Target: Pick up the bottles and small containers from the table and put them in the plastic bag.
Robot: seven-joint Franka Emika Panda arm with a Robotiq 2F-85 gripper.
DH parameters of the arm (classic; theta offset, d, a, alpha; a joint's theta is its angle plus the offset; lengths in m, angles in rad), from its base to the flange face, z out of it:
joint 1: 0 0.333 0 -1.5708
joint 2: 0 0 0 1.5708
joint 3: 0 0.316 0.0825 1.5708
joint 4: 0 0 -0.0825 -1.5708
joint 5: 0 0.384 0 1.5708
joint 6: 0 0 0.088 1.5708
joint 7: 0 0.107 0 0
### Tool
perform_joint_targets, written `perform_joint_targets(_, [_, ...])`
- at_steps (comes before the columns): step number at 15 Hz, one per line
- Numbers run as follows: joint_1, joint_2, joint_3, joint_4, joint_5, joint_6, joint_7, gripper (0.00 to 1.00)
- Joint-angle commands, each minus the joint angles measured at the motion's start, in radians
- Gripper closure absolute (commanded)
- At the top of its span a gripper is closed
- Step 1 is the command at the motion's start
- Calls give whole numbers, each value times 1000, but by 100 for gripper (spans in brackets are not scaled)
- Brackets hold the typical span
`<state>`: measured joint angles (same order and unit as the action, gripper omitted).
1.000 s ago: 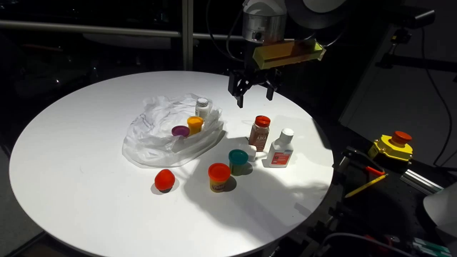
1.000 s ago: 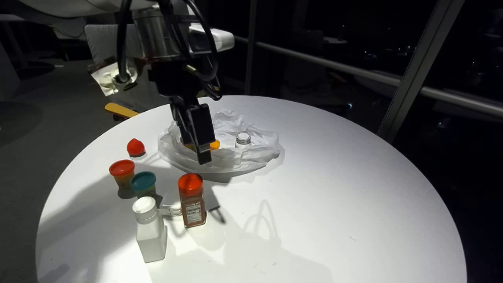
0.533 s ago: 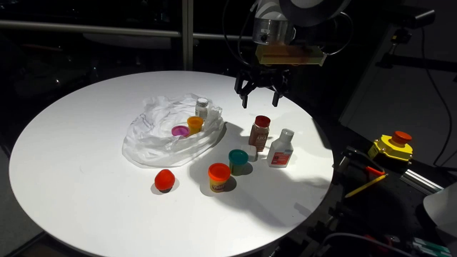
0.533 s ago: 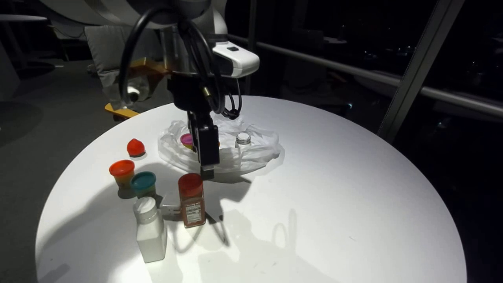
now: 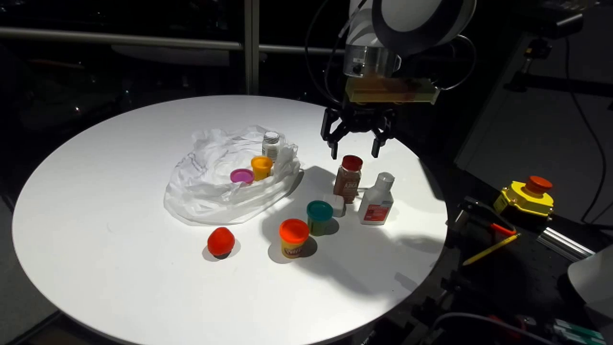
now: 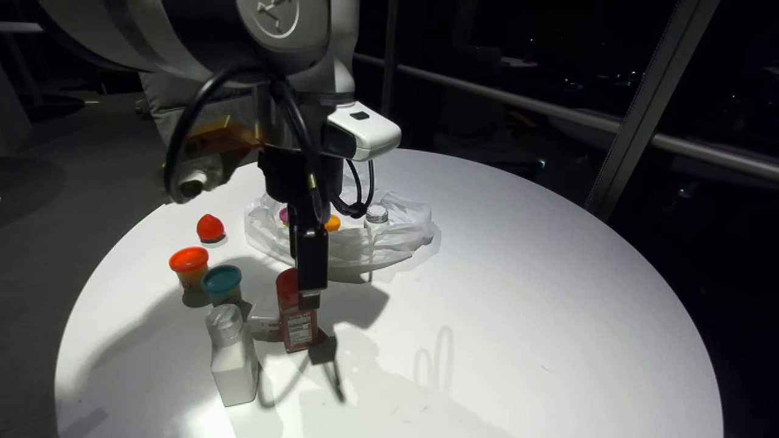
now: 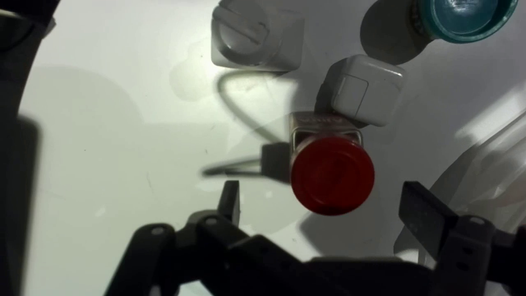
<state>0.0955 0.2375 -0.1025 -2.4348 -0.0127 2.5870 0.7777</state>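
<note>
My gripper (image 5: 355,152) is open and empty just above and behind the red-capped bottle (image 5: 348,186). In the wrist view its fingers (image 7: 320,198) stand on either side of the red cap (image 7: 333,174), apart from it. A white bottle with a red label (image 5: 376,211), a teal-lidded tub (image 5: 319,218) and a red-lidded tub (image 5: 293,238) stand on the table nearby. The crumpled plastic bag (image 5: 196,203) holds a white-capped bottle (image 5: 270,146), an orange tub (image 5: 262,168) and a purple-lidded tub (image 5: 242,176). In an exterior view a finger (image 6: 309,298) partly hides the red-capped bottle (image 6: 299,331).
A small white block-like adapter (image 7: 370,90) lies close beside the red-capped bottle. A red strawberry-shaped thing (image 5: 221,241) lies in front of the bag on the round white table (image 5: 119,268). A yellow emergency-stop box (image 5: 526,199) stands beyond the table edge.
The gripper has moved away from the bag toward the red-capped bottle, straightened to point down, and lowered over it. It has stayed open. The objects on the table have not moved.
</note>
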Motion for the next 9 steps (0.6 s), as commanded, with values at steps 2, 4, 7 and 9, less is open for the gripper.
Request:
perform_joint_targets(2, [-16, -7, 24, -35, 48, 42, -31, 0])
perform_joint_targets(4, [-16, -6, 29, -43, 63, 56, -41, 0])
perform_joint_targets(7, [-18, -6, 38, -53, 91, 89, -62, 27])
perform_joint_targets(9, [-20, -2, 44, -52, 114, 98, -76, 38])
